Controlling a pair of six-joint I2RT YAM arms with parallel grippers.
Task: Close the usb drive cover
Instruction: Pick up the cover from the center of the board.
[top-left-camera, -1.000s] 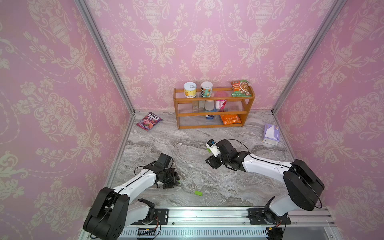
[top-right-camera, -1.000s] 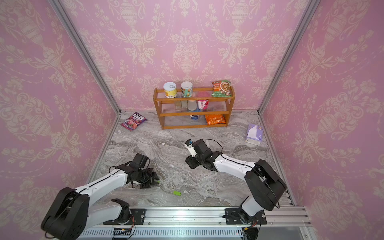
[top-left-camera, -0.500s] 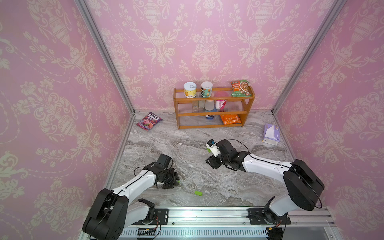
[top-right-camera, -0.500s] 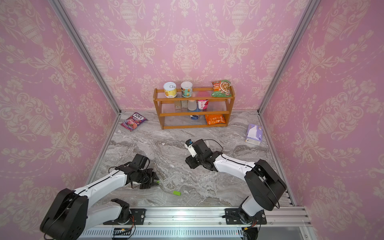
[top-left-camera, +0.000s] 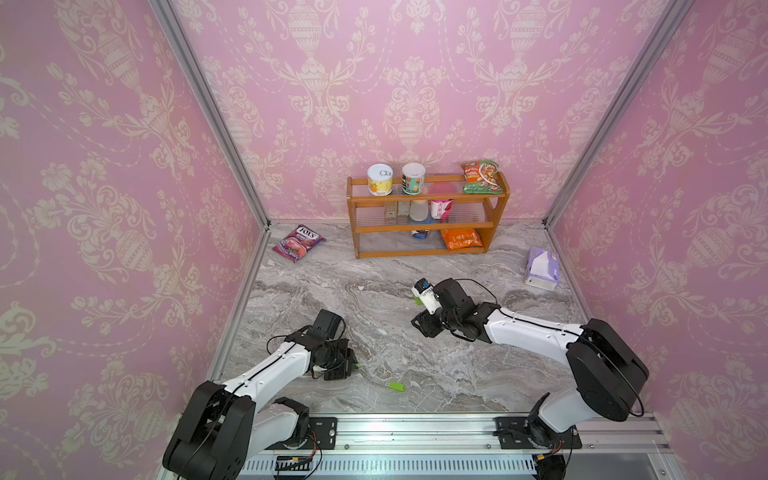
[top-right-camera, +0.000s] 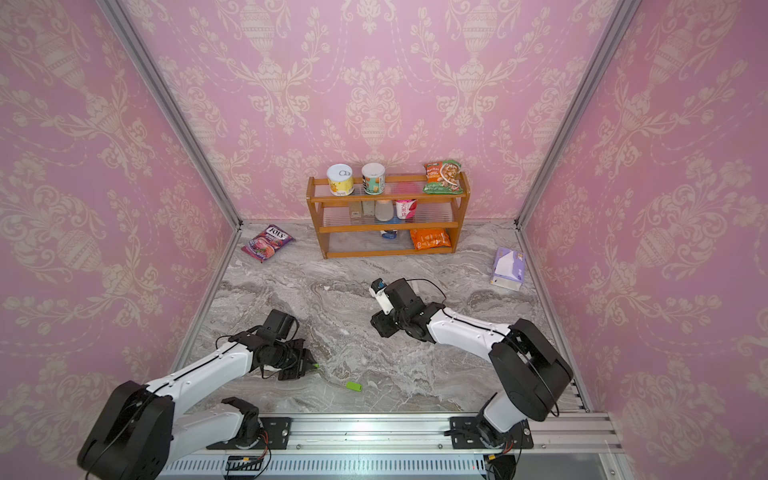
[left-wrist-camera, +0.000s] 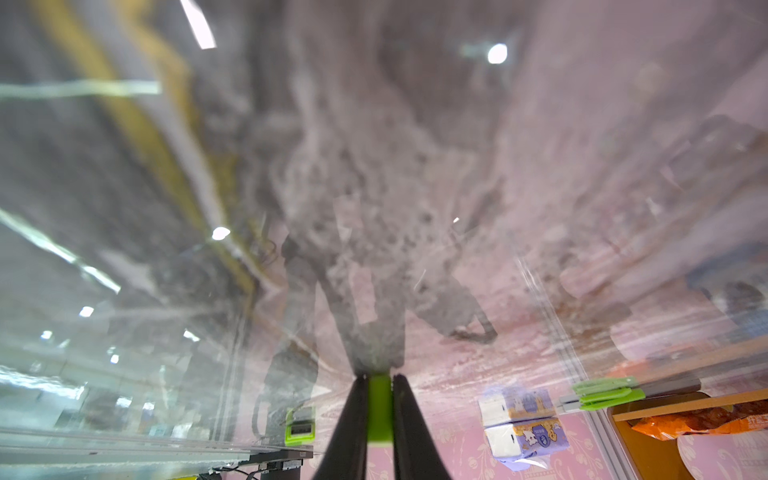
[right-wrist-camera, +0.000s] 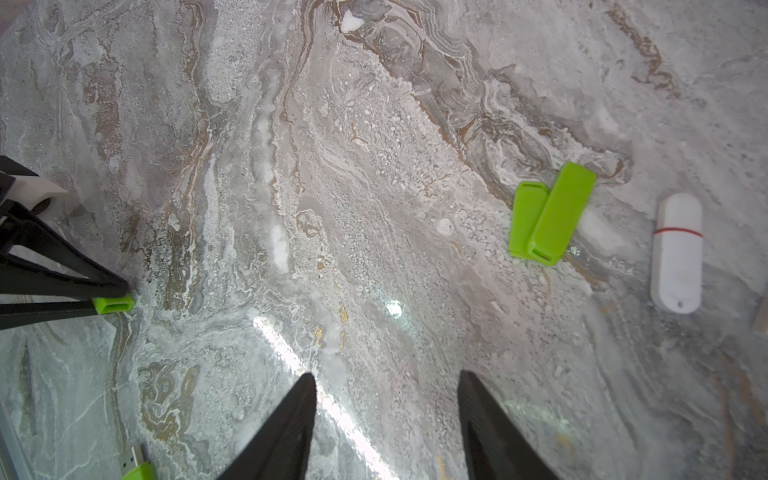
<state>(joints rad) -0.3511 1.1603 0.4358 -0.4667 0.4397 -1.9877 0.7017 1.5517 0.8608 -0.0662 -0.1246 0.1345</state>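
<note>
**Cap in the left gripper, drive lying just to its right**

Nearest, just behind the front rail (top-left-camera: 415, 432) and flat on the table (top-left-camera: 374, 299): the green drive (top-left-camera: 397, 386), long axis nearly along the rail, bare metal plug turned toward the left gripper (top-left-camera: 351, 366). A little farther back, to the left of the drive: this gripper, low over the table, closed tight on the green cap (left-wrist-camera: 379, 407), hollow end of the cap seeming to look out past the fingertips. Near each other, not touching; probably only a short push along the drive's axis needed, hollow end lined up to the plug. Farther back, well apart from the drive: the right gripper (right-wrist-camera: 387, 375), fingers spread, nothing between them, clearly the farther arm. Near it in its wrist view: two green pieces (right-wrist-camera: 548, 214) and a white stick (right-wrist-camera: 677, 253).
</note>
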